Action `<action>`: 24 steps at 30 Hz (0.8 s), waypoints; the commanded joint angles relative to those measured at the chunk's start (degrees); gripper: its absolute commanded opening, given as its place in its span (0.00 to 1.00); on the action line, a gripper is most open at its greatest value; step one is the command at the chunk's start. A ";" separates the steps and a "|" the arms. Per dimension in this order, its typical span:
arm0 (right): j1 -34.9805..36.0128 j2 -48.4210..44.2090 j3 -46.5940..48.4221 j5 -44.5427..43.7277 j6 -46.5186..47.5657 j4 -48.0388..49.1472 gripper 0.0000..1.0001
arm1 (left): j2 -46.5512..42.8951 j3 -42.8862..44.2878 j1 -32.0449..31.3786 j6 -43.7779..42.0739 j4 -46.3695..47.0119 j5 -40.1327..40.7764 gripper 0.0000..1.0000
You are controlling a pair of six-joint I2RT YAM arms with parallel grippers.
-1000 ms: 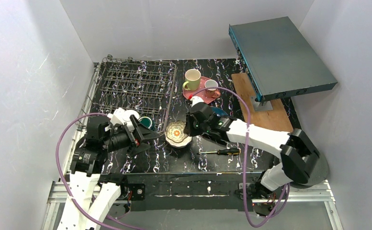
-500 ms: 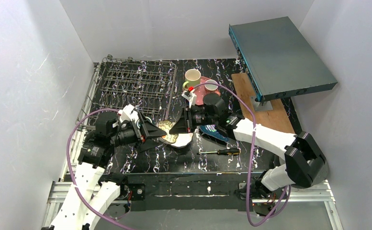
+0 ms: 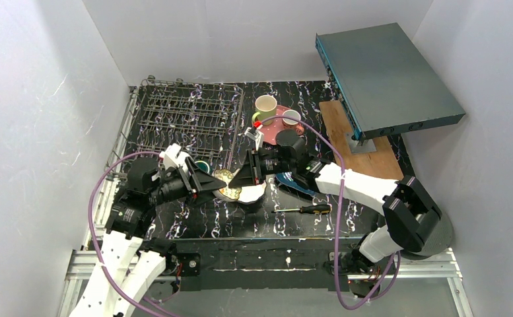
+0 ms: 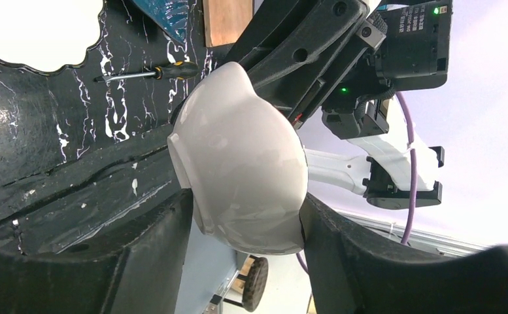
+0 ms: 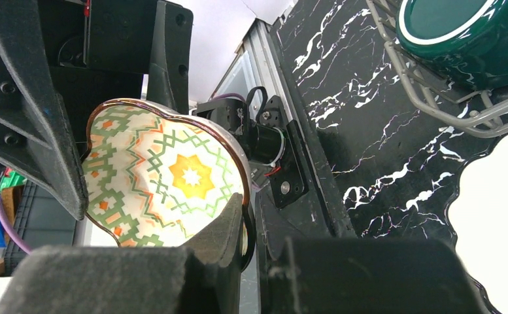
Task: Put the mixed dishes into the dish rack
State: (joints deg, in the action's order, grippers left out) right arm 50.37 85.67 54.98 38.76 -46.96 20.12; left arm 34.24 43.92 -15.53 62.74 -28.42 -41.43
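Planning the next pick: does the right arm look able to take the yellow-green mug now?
Probably not yet: the right end effector is shut on the floral cream bowl, which the left end effector is still closing on. The mug stands uncovered.

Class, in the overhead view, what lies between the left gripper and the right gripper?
The floral bowl, tipped on its side, with the right gripper gripping it and the left gripper still closing on it. The overhead view shows it; both wrist views confirm.
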 commanded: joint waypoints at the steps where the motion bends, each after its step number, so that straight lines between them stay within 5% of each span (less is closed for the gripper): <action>1: 0.87 -0.04 2.35 1.60 0.17 4.04 0.01 | -1.32 -0.68 -0.19 0.77 0.85 0.01 0.60; 7: 1.52 -0.66 2.28 0.09 2.85 1.28 0.01 | -0.88 0.58 -0.12 -0.16 -0.60 0.83 0.51; 12: 1.92 -1.54 2.42 -2.09 5.13 -1.93 0.01 | -1.16 1.90 -0.16 -2.09 -3.00 2.34 0.29; 15: 2.11 -1.03 2.95 -2.56 5.30 -2.65 0.19 | -1.69 1.65 -0.18 -2.96 -4.95 3.24 0.00; 17: 2.10 -1.09 3.24 -2.77 5.55 -3.73 0.30 | -1.69 2.58 -0.18 -3.15 -6.00 4.11 0.00; 23: 2.04 -3.17 3.53 -9.59 10.49 -11.64 0.91 | -0.16 6.06 -0.12 -8.42 -15.52 9.40 0.00; 24: 1.82 -3.72 3.60 -11.36 11.12 -13.00 0.95 | 1.06 7.88 -0.13 -10.80 -19.00 12.63 0.00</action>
State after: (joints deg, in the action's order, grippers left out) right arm 52.23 85.54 56.25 32.93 -39.53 11.49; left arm 33.54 46.65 -15.55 57.93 -38.35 -35.11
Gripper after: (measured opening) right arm 0.773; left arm 0.476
